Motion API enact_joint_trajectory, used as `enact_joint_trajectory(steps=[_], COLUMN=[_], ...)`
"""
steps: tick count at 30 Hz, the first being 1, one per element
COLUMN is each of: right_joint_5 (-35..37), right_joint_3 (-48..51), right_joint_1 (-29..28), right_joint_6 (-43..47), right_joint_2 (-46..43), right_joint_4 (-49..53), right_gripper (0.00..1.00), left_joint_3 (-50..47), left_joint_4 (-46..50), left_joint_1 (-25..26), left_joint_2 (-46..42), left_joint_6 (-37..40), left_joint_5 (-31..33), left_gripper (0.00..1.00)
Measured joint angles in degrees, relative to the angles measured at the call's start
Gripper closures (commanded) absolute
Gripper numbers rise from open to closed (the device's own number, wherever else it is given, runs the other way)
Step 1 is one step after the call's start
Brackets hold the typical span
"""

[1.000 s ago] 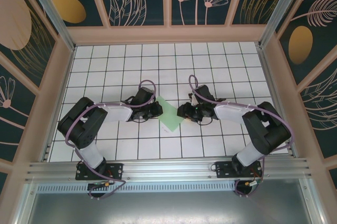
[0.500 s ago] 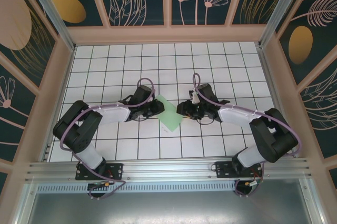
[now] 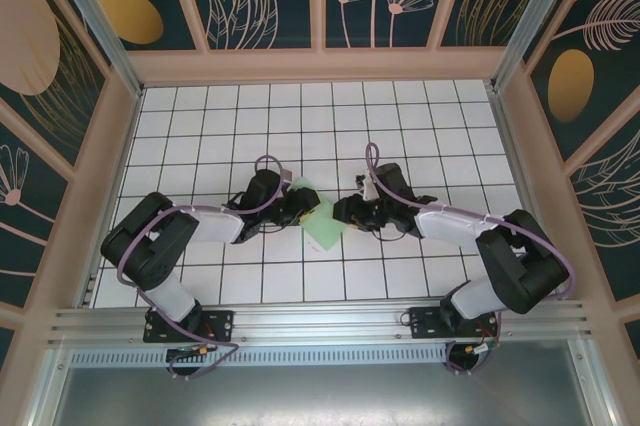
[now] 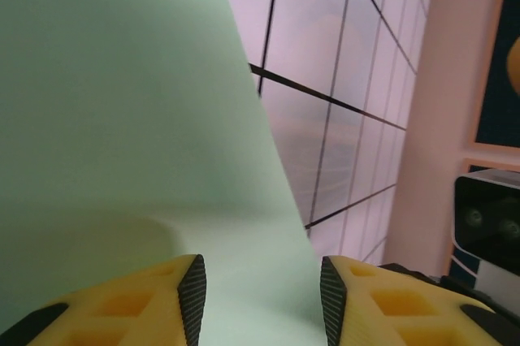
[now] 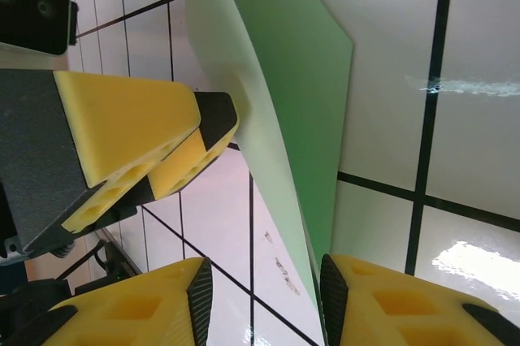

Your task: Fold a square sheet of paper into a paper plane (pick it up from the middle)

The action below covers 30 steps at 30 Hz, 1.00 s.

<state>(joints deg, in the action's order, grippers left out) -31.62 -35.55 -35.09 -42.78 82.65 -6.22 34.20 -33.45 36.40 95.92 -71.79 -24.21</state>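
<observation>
Currently, a thin, smooth pale green sheet of paper (image 3: 325, 231), folded with one flap raised, lies centrally on the glossy white-tiled counter (image 3: 200, 126); left gripper (image 4: 262, 281) jaws spread over it, right gripper (image 5: 262, 281) jaws spread, apparently straddling its raised edge.

The place is a robotics lab test cell, not a home or shop. A white bench ruled in a black square grid (image 3: 200, 116) is boxed in by dark teal wall panels printed with pale leaves and flowers (image 3: 265, 6), set in beige frames with aluminium corner posts (image 3: 95, 16). A black left robot arm trailing lilac cable (image 3: 150, 241) and a matching right robot arm (image 3: 510, 266) are bolted to a ribbed aluminium rail (image 3: 320, 324) along the bench's near edge.
</observation>
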Motion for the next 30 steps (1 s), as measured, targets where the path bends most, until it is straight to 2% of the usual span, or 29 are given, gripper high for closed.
enact_joint_trajectory(steps=[5, 6, 18, 23, 30], right_joint_5=[0.1, 0.1, -0.5, -1.4, -1.4], right_joint_3=[0.1, 0.4, 0.8, 0.8, 0.8], right_joint_1=[-0.4, -0.5, -1.8, -2.7, -3.3], right_joint_6=[0.0, -0.2, -0.2, -0.2, -0.2], right_joint_2=[-0.3, -0.6, -2.2, -2.1, -0.3], right_joint_4=[-0.5, -0.8, -2.4, -3.0, -4.1], right_gripper=[0.56, 0.55, 0.51, 0.51, 0.51], left_joint_3=[0.0, 0.0, 0.4, 1.1, 1.1], left_joint_4=[-3.7, -3.6, 1.0, 1.1, 1.0], left_joint_1=[0.2, 0.3, 1.8, 2.4, 2.6], left_joint_2=[0.7, 0.7, 0.7, 0.7, 0.7], left_joint_6=[-3.0, -3.1, -3.6, -3.8, -4.4], left_joint_5=[-1.1, -1.0, 1.1, 1.3, 1.0], left_gripper=[0.52, 0.49, 0.44, 0.45, 0.51])
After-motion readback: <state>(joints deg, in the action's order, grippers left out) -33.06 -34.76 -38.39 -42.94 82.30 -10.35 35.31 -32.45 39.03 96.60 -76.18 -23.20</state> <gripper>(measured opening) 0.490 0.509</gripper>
